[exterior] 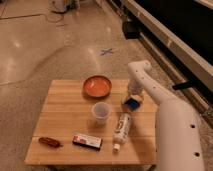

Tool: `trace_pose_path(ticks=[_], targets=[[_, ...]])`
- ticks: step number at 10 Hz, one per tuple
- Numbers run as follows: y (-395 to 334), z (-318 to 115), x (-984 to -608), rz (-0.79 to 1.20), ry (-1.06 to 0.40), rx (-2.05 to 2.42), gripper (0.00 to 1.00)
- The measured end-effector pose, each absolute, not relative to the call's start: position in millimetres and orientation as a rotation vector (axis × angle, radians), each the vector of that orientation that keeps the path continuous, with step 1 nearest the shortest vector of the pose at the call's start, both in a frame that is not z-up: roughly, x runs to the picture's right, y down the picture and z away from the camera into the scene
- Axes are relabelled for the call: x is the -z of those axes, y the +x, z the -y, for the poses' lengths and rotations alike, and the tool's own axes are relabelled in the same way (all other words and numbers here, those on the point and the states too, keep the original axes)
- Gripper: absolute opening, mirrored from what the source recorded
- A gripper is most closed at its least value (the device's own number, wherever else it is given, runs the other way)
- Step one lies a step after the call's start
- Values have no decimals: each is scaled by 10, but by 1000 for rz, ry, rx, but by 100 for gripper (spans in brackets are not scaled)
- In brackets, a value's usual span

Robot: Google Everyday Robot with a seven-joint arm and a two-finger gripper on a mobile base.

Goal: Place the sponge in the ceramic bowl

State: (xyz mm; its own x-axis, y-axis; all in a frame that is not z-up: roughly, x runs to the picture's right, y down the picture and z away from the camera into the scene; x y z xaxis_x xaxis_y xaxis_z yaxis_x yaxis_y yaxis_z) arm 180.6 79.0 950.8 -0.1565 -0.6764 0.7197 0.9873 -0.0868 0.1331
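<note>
The ceramic bowl [97, 86], orange-brown and round, sits at the back middle of the wooden table [65, 117]. The blue sponge [132, 103] is near the table's right edge, to the right of the bowl and a little nearer the front. My gripper [133, 98] comes down from the white arm [150, 87] right over the sponge, and the sponge shows at its tip. Whether the sponge rests on the table or is lifted, I cannot tell.
A translucent cup [101, 112] stands in the table's middle. A white bottle [121, 129] lies in front of the sponge. A dark red-and-white box [87, 141] and a small reddish-brown object [49, 142] lie near the front edge. The robot's white body [177, 135] fills the right.
</note>
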Motion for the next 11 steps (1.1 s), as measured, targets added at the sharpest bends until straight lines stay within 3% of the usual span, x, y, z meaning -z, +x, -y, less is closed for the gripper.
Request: trace_pose_path(ticks=[5, 7, 11], targets=[[1731, -768, -9448, 735, -599, 1598, 16], [1554, -615, -9337, 740, -552, 1602, 2], [993, -325, -9114, 775, -403, 1637, 0]])
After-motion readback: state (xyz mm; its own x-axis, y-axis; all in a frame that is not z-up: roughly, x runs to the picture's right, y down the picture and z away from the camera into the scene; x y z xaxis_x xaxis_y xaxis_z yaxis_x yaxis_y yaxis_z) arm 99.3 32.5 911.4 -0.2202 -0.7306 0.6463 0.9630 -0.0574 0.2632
